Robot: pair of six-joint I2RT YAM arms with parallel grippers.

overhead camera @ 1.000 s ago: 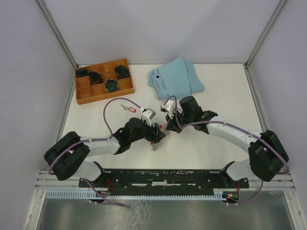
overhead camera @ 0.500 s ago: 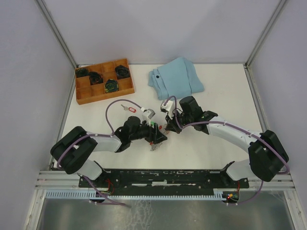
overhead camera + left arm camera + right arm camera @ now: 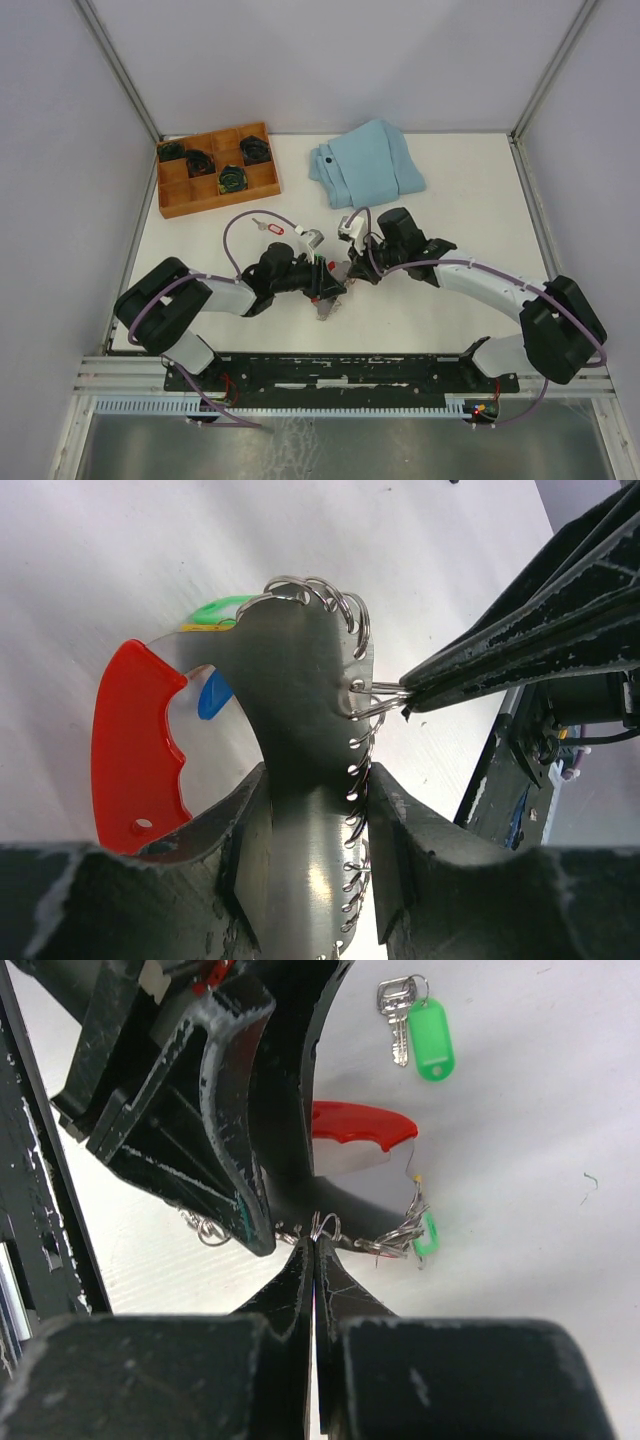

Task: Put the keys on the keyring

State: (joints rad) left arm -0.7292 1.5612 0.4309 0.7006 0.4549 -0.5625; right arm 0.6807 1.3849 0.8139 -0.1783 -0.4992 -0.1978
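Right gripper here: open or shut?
Shut: the fingers of the right gripper meet with no gap, pinching one metal loop of the keyring.

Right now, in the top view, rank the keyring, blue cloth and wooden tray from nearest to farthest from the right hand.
1. keyring: at the right hand tips, table centre.
2. blue cloth: beyond it, at the far edge.
3. wooden tray: far-left corner.
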